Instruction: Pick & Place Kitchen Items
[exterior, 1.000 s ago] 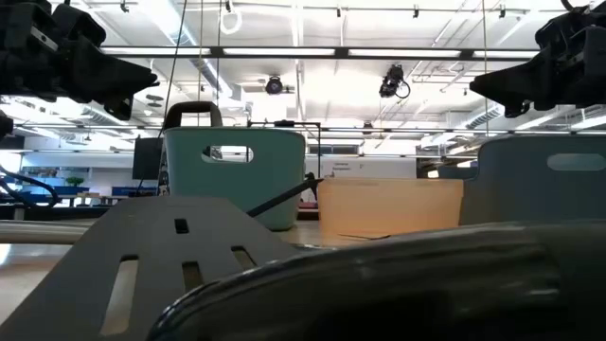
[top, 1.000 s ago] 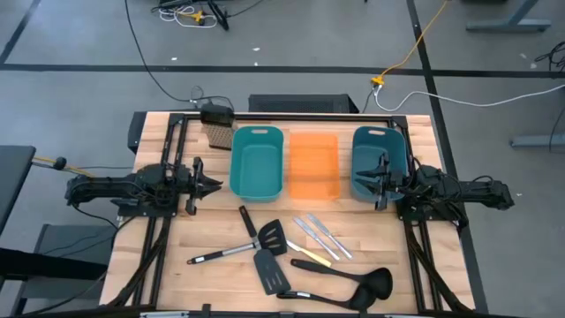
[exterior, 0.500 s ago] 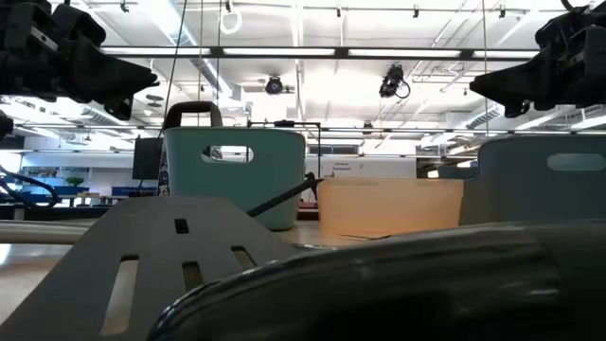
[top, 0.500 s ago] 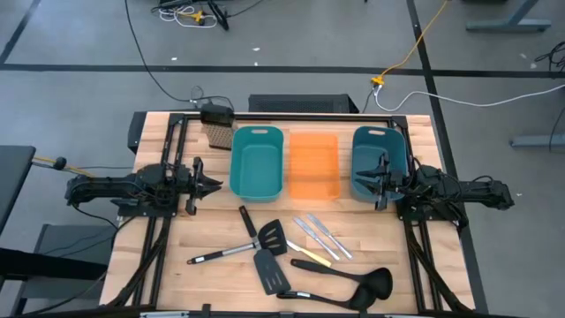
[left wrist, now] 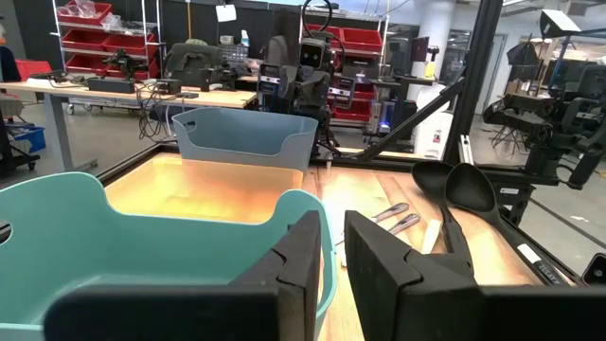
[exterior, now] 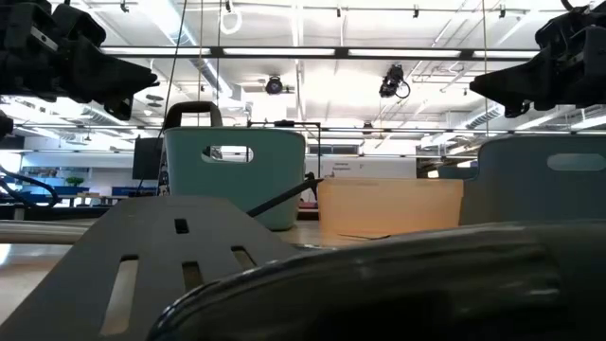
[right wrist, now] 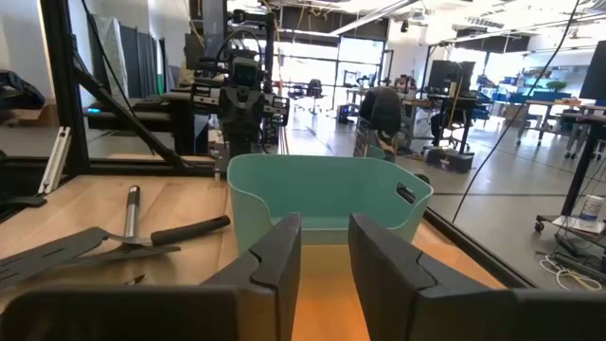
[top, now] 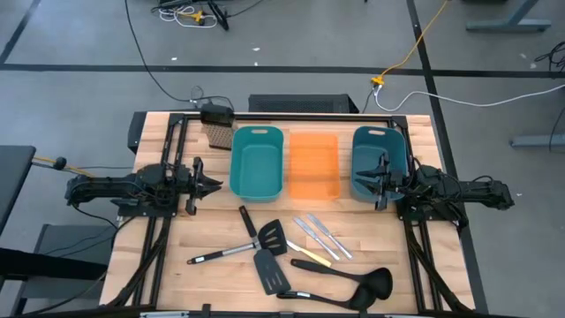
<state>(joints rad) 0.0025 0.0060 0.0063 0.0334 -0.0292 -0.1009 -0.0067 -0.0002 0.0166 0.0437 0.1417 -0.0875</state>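
The kitchen items lie loose on the wooden table's near half. They are a steel-handled black slotted spatula, an all-black slotted spatula, two small silver knives, a yellow-handled knife and two black ladles. My left gripper hovers level at the left, beside the left teal bin. Its fingers are a narrow gap apart with nothing between them. My right gripper hovers level at the right, over the right teal bin's near rim. It is slightly open and holds nothing.
Three bins stand in a row across the table's far half: a teal bin, an orange bin and a second teal bin. A dark device sits at the far left. Black frame rails run along both sides.
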